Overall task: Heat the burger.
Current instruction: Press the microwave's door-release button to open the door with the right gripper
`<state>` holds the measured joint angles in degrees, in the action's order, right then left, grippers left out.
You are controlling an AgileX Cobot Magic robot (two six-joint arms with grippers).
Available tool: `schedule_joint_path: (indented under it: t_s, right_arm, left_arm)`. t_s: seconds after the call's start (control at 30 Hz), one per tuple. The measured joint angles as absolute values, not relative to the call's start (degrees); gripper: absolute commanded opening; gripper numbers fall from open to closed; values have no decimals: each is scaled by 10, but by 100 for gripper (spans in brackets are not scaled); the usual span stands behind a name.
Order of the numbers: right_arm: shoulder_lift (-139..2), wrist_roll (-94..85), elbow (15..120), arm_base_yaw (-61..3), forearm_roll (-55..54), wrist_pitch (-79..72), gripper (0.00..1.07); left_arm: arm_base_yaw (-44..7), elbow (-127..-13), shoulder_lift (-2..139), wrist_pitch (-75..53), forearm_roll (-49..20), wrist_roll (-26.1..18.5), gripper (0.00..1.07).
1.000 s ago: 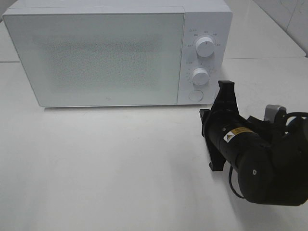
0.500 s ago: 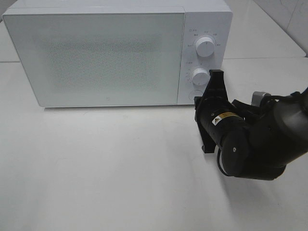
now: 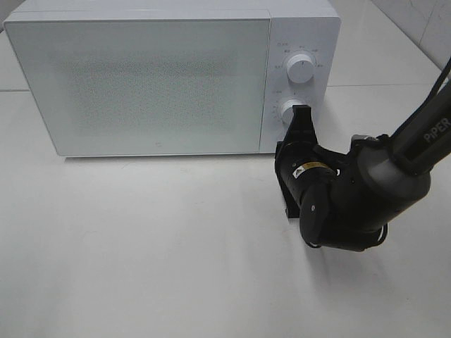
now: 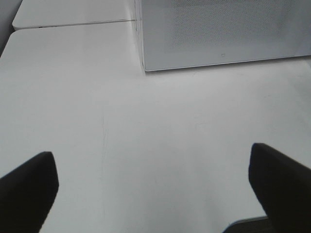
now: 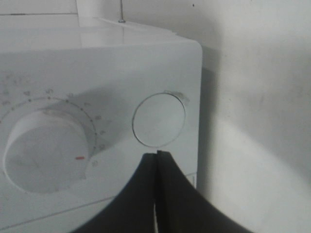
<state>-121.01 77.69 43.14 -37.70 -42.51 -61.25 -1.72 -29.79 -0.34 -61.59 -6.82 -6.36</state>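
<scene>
Right claw (image 5: 156, 154), closed, now nearer round microwave button (image 5: 159, 120)

The black right arm (image 3: 352, 204) bears a yellow label (image 3: 308, 169) and PiPER lettering (image 3: 437, 132).

We seem to be in a robot laboratory arranged like a kitchen: a white microwave (image 3: 148, 81) on a plain white counter (image 3: 141, 246), a black robot arm (image 3: 373, 186) before it, perhaps tiled wall (image 3: 423, 28) behind.
</scene>
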Motion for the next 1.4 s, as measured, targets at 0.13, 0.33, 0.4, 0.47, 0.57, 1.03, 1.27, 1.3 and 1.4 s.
schedule_joint_path:
  t_s: [0.13,0.33,0.4,0.47,0.57,1.03,1.27,1.3,1.4]
  right_arm:
    - [-1222,764,450,-365,-432,-611,0]
    - [-1234,755,466,-365,-439,-595,0]
    - [-1235,748,467,-364,-449,-594,0]
    - [-1235,744,467,-356,-454,-591,0]
    - [-1236,740,467,-348,-460,-591,0]
    - [-1251,732,504,-344,-450,-570,0]
    - [-1254,731,507,-343,-451,-571,0]
    - [-1255,731,509,-343,-451,-571,0]
    - [-1256,729,514,-343,-455,-570,0]
  left_arm:
    - [-17,-298,-3,-616,-68,-64,100]
    - [-17,-298,-3,-616,-68,-64,100]
    - [-17,-298,-3,-616,-68,-64,100]
    - [-17,-298,-3,-616,-68,-64,100]
    - [-17,-298,-3,-616,-69,-64,100]
    - [-17,-298,-3,-616,-69,-64,100]
    - [-17,-298,-3,-616,-69,-64,100]
    - [-17,-298,-3,-616,-69,-64,100]
    - [-17,-298,-3,-616,-69,-64,100]
